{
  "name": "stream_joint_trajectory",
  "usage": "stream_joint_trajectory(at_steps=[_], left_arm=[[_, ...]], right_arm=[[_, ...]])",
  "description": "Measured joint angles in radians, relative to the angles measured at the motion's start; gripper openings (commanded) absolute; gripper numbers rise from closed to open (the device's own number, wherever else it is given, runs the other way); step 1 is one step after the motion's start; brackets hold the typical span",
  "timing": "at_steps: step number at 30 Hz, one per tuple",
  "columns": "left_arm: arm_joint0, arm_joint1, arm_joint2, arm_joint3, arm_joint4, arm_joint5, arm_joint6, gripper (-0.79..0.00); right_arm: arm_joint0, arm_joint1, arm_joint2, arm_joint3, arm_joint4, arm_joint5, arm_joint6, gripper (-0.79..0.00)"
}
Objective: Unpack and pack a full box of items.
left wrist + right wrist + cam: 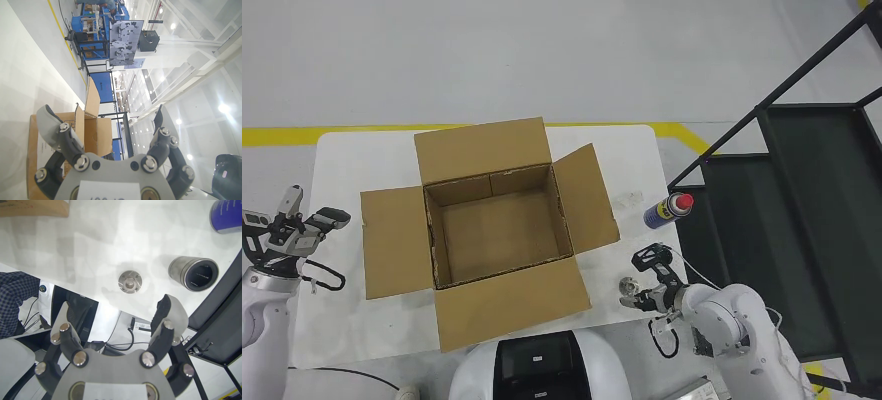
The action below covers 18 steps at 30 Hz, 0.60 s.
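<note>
My right end effector (115, 306), wide open and empty, hangs just right of the small round flanged steel disc (130, 284).

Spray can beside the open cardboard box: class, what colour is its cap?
Red cap on the blue spray can; clearest in the top view.

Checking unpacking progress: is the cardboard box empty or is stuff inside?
Empty. The cardboard box has its four flaps spread open, and the top view shows its bare floor.

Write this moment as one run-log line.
box: open, empty | spray can: on table | left gripper: open, empty | right gripper: open, near flange and bearing
</note>
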Motion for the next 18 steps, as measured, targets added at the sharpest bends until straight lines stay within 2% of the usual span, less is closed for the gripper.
stream_joint_trajectory(at_steps=[7,8,11,18], left_arm=[[0.000,0.000,0.000,0.000,0.000,0.000,0.000,0.000],[0.000,0.000,0.000,0.000,0.000,0.000,0.000,0.000],[0.000,0.000,0.000,0.000,0.000,0.000,0.000,0.000],[0.000,0.000,0.000,0.000,0.000,0.000,0.000,0.000]], right_arm=[[0.025,0.003,-0.035,0.061,0.010,0.007,-0.021,-0.015],[0.037,0.003,-0.047,0.078,0.003,0.014,-0.022,-0.105],[0.070,0.002,-0.078,0.125,-0.011,0.040,-0.021,-0.197],[0.129,0.001,-0.136,0.205,-0.034,0.080,-0.022,-0.197]])
